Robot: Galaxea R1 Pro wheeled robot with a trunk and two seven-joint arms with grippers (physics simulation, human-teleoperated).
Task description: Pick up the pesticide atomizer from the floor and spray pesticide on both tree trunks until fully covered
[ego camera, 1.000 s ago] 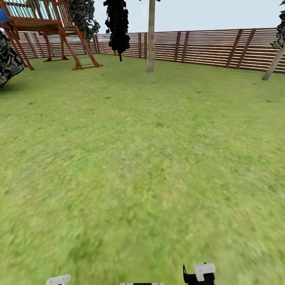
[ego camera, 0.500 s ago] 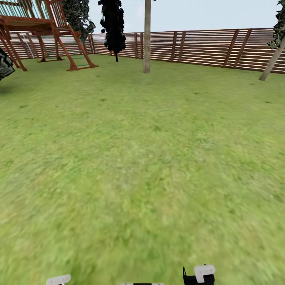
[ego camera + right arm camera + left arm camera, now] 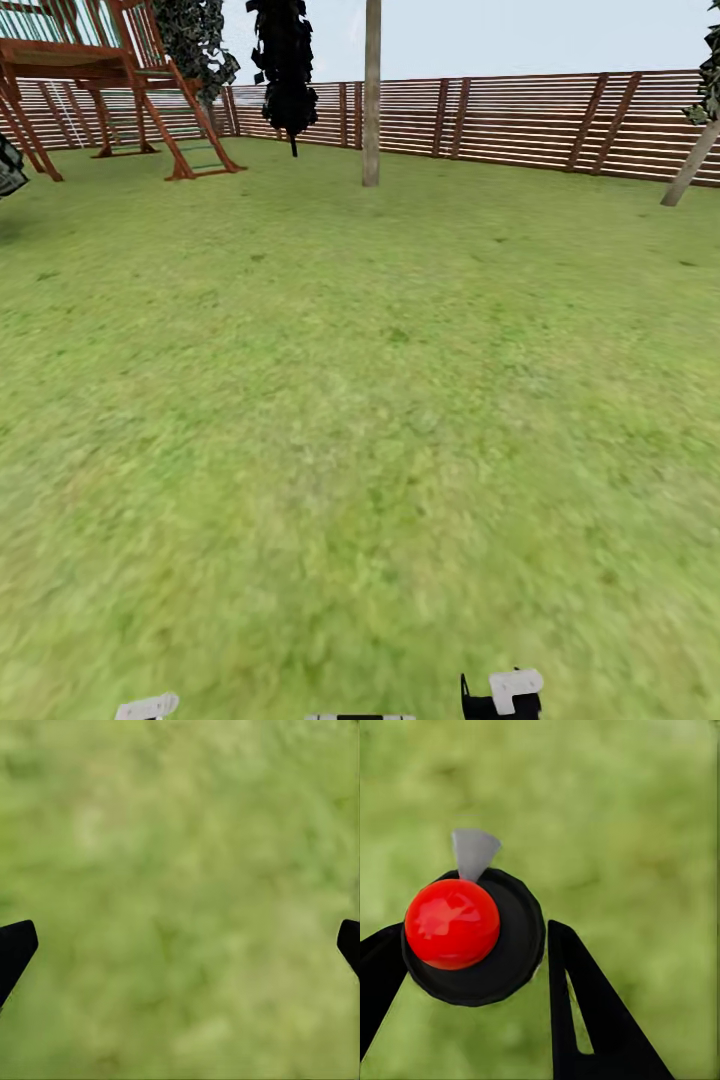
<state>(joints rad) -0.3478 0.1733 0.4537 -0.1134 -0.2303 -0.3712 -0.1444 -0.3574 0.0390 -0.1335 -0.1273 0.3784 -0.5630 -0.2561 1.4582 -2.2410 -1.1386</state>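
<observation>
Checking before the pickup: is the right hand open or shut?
Open: the right hand shows both black fingertips far apart, only grass between them.

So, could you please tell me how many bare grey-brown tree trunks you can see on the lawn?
2: one upright grey-brown trunk before the brown slatted wooden fence, and one leaning trunk at the far right. Others may stand outside the picture.

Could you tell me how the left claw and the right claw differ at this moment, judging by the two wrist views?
The left claw is closed around a black-topped atomizer with a red button, while the right claw holds nothing. The left claw's fingers sit close together on the atomizer, whereas the right claw's fingers are spread wide apart. Both have black fingers and hang over blurred green grass.
</observation>
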